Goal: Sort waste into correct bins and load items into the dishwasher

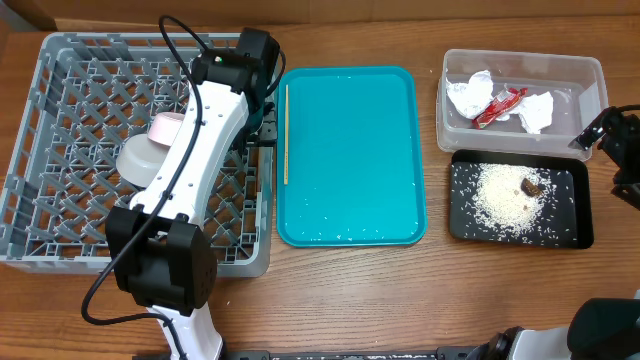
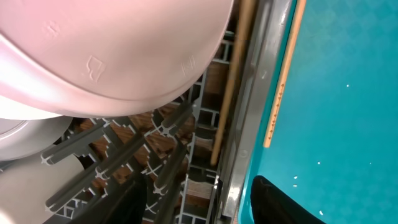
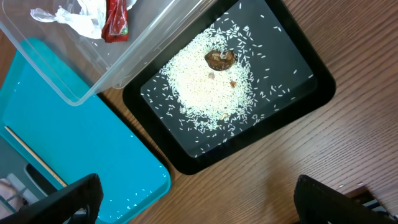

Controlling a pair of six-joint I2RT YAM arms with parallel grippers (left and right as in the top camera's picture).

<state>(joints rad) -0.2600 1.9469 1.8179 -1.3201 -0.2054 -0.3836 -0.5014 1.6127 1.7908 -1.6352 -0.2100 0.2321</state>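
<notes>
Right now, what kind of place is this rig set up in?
Probably a lab tabletop mock-up of kitchen cleanup, not a real kitchen: a grey dish rack sits on a wooden table beside a teal tray, with a clear tub and black tray as bins.

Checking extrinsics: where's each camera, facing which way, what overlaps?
Overhead: above table, facing straight down; square grey plastic dish rack, flat teal tray, left arm, right arm.
Left wrist: on left gripper, facing down at rack's right edge; own dark fingers.
Right wrist: on right gripper, facing down at shallow black tray of white rice; own fingers.
Shared: both wrist views catch teal tray and thin wooden chopstick.
</notes>
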